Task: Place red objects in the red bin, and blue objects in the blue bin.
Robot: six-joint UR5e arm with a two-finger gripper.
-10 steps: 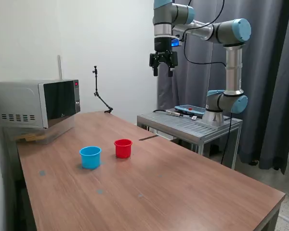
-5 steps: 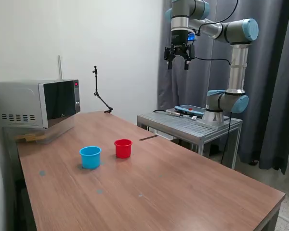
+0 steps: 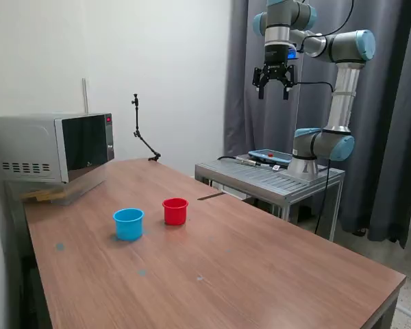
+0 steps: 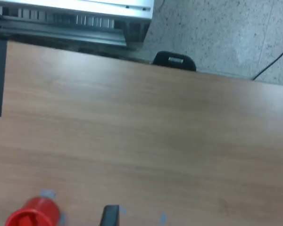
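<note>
The wooden table (image 3: 260,267) carries the blue bin (image 3: 128,223) just beside the red bin (image 3: 175,211), the blue one on the exterior view's left of the red one, and no red objects or blue objects can be seen on the table surface. The gripper (image 3: 274,88) hangs high above and well apart from the red bin, over the wooden table; its jaws stand apart and hold nothing. To do this step well, I think the arm should first check that the cubes are already in the bins, which cannot be seen from here.

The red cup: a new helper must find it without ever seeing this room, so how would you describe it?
Start at the long wooden table with the microwave at one end. Two small round cups stand together mid-table. The red cup is the slightly narrower one, on the exterior view's right of the light blue cup.
</note>
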